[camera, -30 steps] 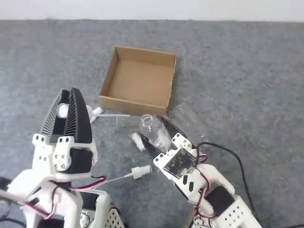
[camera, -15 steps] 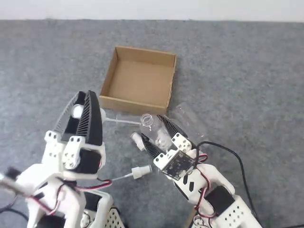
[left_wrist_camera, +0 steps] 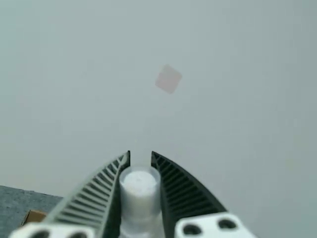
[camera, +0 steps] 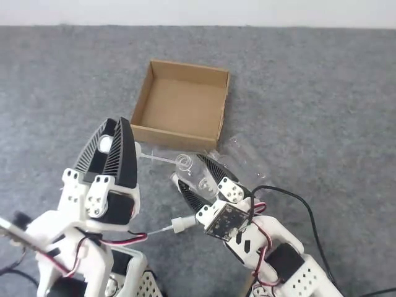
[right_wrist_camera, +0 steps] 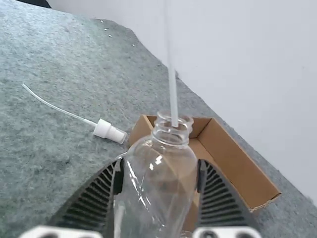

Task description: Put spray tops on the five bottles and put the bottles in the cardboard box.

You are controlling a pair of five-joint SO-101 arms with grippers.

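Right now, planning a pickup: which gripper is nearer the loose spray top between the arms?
Right. The right gripper sits beside the loose spray top; the left gripper is farther, by the cardboard box.

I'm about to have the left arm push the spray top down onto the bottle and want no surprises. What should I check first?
1. Right gripper clamps the bottle: ok, it is held from both sides.
2. Left gripper holds the spray top: ok, its white head sits in the grip.
3. Dip tube lined up with the neck: ok, it enters the mouth in the right wrist view.
4. Spray top seated on the neck: not ok, it is not yet down on it.
5. Dip tube straight inside the bottle: cannot tell.
6. Cardboard box ready: ok, its open top faces up.
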